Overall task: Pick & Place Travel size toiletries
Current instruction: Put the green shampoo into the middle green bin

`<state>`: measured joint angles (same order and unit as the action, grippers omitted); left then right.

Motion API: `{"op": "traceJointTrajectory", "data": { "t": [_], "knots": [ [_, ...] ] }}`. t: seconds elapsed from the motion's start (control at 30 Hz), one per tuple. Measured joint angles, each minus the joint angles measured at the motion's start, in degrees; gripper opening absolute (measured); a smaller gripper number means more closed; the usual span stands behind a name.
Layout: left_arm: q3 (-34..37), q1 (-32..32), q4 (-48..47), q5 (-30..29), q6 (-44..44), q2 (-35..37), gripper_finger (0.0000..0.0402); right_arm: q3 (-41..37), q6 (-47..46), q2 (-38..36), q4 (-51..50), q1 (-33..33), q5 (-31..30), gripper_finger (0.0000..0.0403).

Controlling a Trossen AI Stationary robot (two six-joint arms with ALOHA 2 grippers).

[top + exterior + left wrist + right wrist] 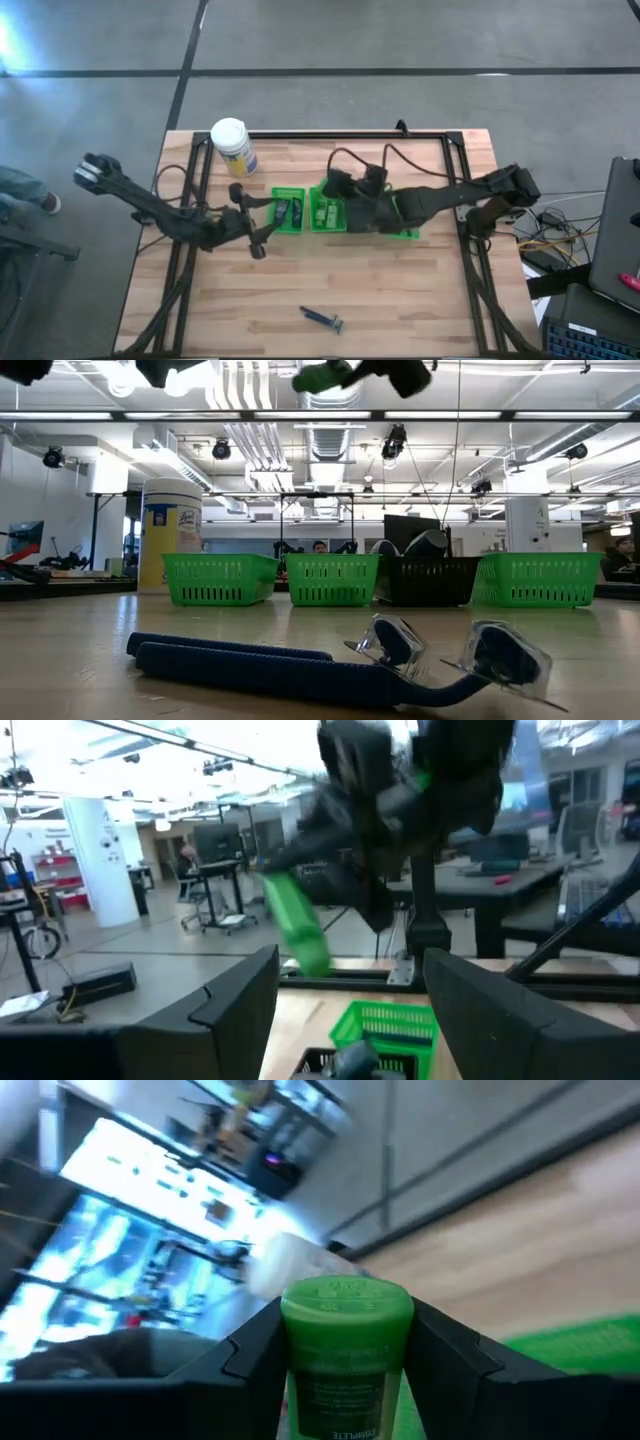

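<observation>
My right gripper [338, 192] hangs high over the middle green bin [327, 213] and is shut on a small bright green bottle [345, 1350]. The low view shows that bottle [322, 376] at the very top, and the left wrist view shows it [296, 925] slanting below the dark gripper. My left gripper [257, 238] is open and holds nothing, near the left bin [288, 210]; dark items lie in that bin. Two dark blue razors [322, 319] with clear caps lie flat near the table's near edge. My right gripper pinches the green bottle between its two fingers [255, 1345], which sit on opposite sides of it just below the round cap [347, 1305]. The bottle is lifted clear of the table and bins. It hangs slanting down from the fingers, its free end [312, 960] lowest.
A white canister with a yellow label [232, 145] stands at the far left of the table. Another green bin [408, 230] lies partly under my right arm, and a dark basket [430, 580] shows in the row. Bare wood lies between the bins and the razors.
</observation>
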<state>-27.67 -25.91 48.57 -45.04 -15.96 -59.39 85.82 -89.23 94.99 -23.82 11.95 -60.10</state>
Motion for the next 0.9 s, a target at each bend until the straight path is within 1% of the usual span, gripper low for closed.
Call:
{"op": "traceJointTrajectory", "data": {
  "t": [0.1,0.17,0.23,0.27,0.37,0.43,0.5,0.7,0.83,0.9],
  "knots": [
    [-2.68,1.27,1.03,-0.05,-0.26,-3.93,0.0254,0.03,6.62,0.31,6.36,-1.01,0.29,0.0153],
    [-4.79,2.13,1.55,-1.3,-0.21,-6.11,0.0255,0.03,7.52,0.41,6.52,-1.38,1.67,0.0152],
    [-6.57,3.4,1.66,-3.97,0.11,-7.68,0.0255,-0.09,7.87,0.45,6.52,-1.42,2.62,0.0154],
    [-7.35,4.21,2.11,-4.02,1.0,-8.39,0.0255,-0.13,7.83,0.47,6.46,-1.4,2.67,0.0156],
    [-8.41,6.17,1.92,-3.04,6.43,-10.24,0.0255,-0.13,7.8,0.46,6.55,-1.35,2.69,0.016],
    [-8.38,6.85,1.35,-1.83,10.77,-11.38,0.0255,-0.13,8.04,0.47,6.52,-1.36,2.67,0.0157],
    [-8.32,7.1,1.48,-0.26,13.31,-12.29,0.0255,-0.13,8.22,0.47,6.54,-1.36,2.69,0.0153],
    [-8.32,8.59,1.56,-0.31,13.73,-14.39,0.0255,-0.13,7.41,0.47,6.61,-1.14,2.7,0.0159],
    [-8.92,10.49,1.84,0.58,14.2,-15.71,0.0255,-0.13,6.93,0.47,6.63,-1.14,3.09,0.0156],
    [-9.32,11.68,1.86,2.04,14.34,-16.36,0.0255,-0.13,6.88,0.47,6.65,-1.14,3.24,0.0153]
  ]
}}
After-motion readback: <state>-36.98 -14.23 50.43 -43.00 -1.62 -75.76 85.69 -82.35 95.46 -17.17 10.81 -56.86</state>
